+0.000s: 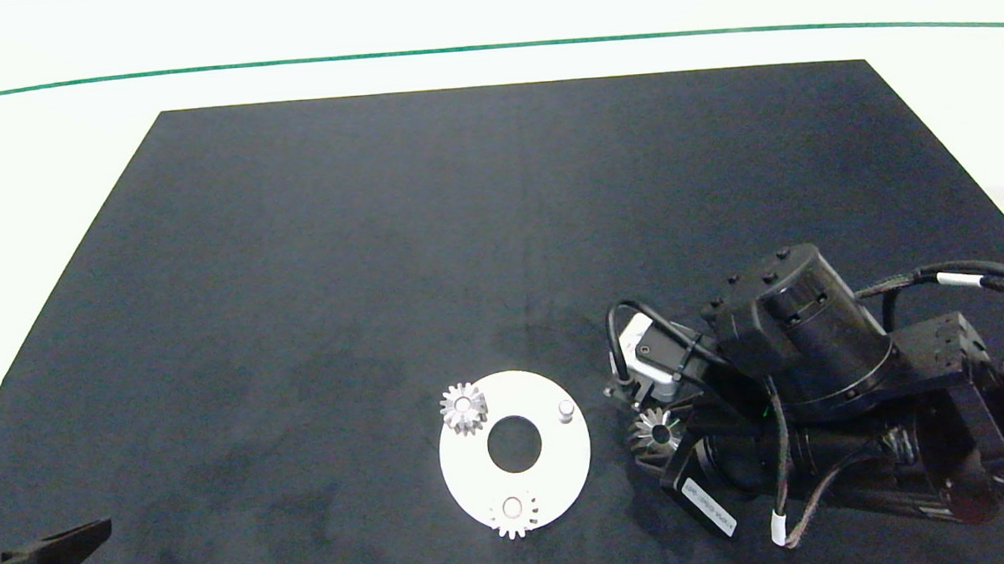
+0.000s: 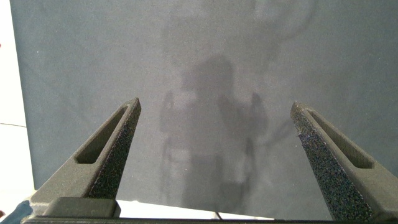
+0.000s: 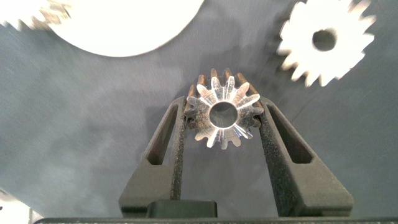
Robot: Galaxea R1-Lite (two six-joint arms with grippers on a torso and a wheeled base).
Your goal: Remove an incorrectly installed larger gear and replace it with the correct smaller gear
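Across the white table top, a black rectangular mat is lying flat and carrying everything else. The dark right arm is reaching in from the right, and its right gripper is hovering just off the right edge of a flat white round plate with a central hole. The left gripper is sitting at the mat's near left corner, its fingers standing wide apart over bare mat.

The larger gear, a silver metal wheel with many teeth and a small bore, is lying on the mat beside the plate and apart from it; it is blurred in the right wrist view.

The right gripper's fingers are pinching the smaller gear, a small silver metal gear with stubby teeth and a round centre hole, from both sides. Whether it is touching the mat cannot be told. Two matching small silver gears are sitting on the plate, one at its far left rim and one at its near rim. A short grey peg is standing bare on the plate's right side.
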